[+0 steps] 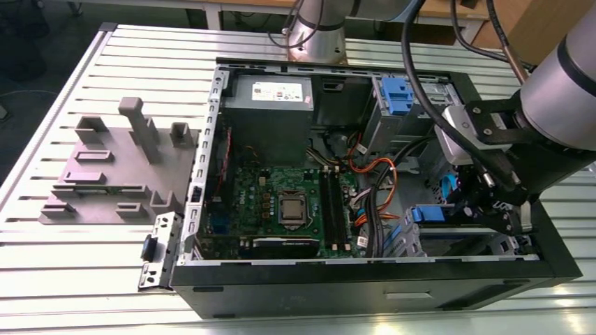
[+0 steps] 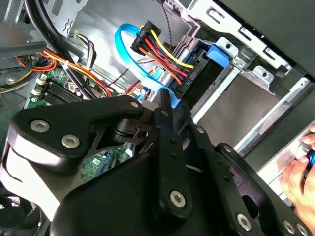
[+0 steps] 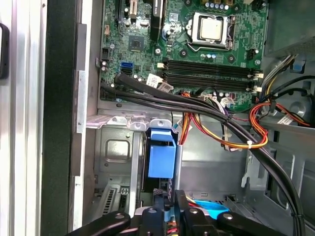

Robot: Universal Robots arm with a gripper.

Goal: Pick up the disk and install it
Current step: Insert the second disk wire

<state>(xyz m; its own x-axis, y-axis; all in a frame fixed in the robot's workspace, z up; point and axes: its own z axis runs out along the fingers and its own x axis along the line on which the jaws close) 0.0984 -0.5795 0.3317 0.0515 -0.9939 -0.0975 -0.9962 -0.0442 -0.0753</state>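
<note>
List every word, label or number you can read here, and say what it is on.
No text can be read.
Sticker on the grey box: print too small.
Tags on the cables: blurred.
Board: markings too small.
Chip: markings too small.

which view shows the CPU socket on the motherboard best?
First wrist view: the CPU socket is unobstructed and seen nearly square-on, above the memory slots. The exterior view also shows it, smaller, mid-board. In the second wrist view the gripper body covers most of the board.
</note>
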